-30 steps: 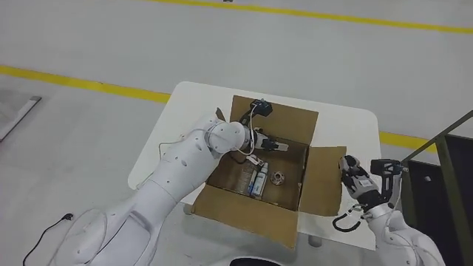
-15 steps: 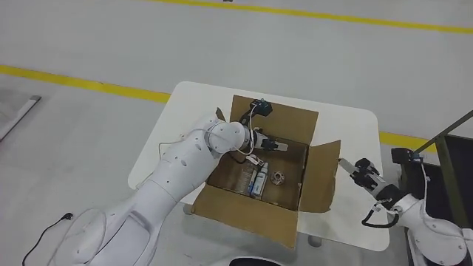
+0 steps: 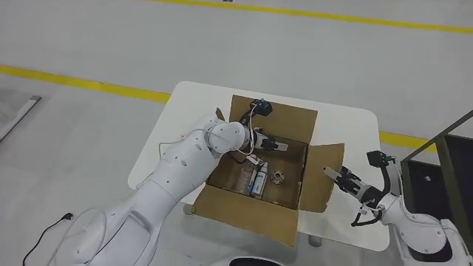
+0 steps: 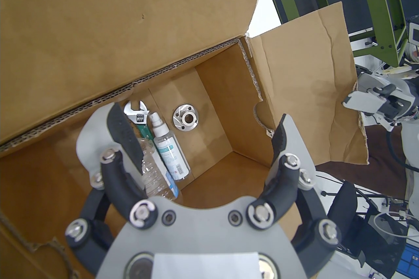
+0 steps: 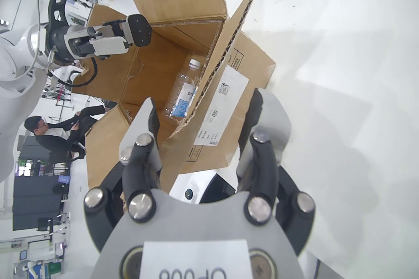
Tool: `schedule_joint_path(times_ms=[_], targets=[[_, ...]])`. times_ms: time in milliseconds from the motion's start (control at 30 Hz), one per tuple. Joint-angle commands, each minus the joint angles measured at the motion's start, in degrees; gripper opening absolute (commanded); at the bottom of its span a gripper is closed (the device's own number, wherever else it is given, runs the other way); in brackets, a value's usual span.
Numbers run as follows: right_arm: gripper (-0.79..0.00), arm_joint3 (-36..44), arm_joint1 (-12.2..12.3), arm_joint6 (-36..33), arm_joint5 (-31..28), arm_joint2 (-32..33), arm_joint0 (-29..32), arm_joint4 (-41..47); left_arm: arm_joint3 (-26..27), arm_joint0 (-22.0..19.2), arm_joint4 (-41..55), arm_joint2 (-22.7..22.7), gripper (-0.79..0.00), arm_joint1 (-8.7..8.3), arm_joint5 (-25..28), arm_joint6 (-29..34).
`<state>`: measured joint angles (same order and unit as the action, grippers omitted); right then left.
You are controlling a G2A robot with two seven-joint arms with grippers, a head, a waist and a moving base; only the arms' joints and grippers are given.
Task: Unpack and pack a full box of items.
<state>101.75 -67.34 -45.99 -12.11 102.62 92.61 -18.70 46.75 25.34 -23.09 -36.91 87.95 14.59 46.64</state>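
An open cardboard box (image 3: 247, 210) stands on the white table (image 3: 347, 125). At its bottom lie a clear water bottle (image 4: 154, 175), a spray bottle (image 4: 167, 146), a green-handled wrench (image 4: 136, 116) and a round metal flange (image 4: 185, 118). My left gripper (image 3: 275, 145) hangs open over the box's inside, its fingers (image 4: 121, 126) empty. My right gripper (image 3: 330, 172) is open at the box's right flap (image 3: 323, 181). The flap's corrugated edge (image 5: 216, 58) runs between its fingers (image 5: 152, 121). The water bottle (image 5: 183, 94) shows past that edge.
The back flap (image 3: 284, 118) stands up behind the left gripper, and the front flap (image 3: 259, 225) folds outward toward me. A green metal rack (image 3: 452, 144) stands off the table's right end. Bare tabletop lies right of the box.
My right gripper has swung away from the flap and come back toward its edge. The flap now stands a little more upright. The left arm has kept still.
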Motion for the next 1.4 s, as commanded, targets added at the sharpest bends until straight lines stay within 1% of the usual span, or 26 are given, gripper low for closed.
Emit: schedule_joint_path(times_ms=[0, 167, 367, 567, 700, 800, 1367], targets=[[-0.785, -0.4, 0.0, 0.2, 1.8, -0.3, -0.8, 1.0, 0.0, 0.0, 0.0, 0.0, 0.0, 0.0, 0.0, 0.0], [-0.785, -0.9, 0.0, 3.3, 6.8, -1.5, -2.6, 1.3, 0.0, 0.0, 0.0, 0.0, 0.0, 0.0, 0.0, 0.0], [-0.785, -1.7, -0.5, 8.0, 13.3, -3.6, -4.6, 4.8, 0.0, 0.0, 0.0, 0.0, 0.0, 0.0, 0.0, 0.0], [-0.785, 0.0, -0.6, 12.6, 17.3, -3.8, -5.2, 5.9, 0.0, 0.0, 0.0, 0.0, 0.0, 0.0, 0.0, 0.0], [-0.785, 1.3, -0.6, 13.2, 18.3, -3.7, -5.2, 7.2, 0.0, 0.0, 0.0, 0.0, 0.0, 0.0, 0.0, 0.0], [-0.785, 1.5, -0.3, 10.6, 17.7, -3.7, -5.4, 6.4, 0.0, 0.0, 0.0, 0.0, 0.0, 0.0, 0.0, 0.0], [-0.785, 1.5, -0.3, 10.6, 17.7, -3.7, -5.4, 6.4, 0.0, 0.0, 0.0, 0.0, 0.0, 0.0, 0.0, 0.0]])
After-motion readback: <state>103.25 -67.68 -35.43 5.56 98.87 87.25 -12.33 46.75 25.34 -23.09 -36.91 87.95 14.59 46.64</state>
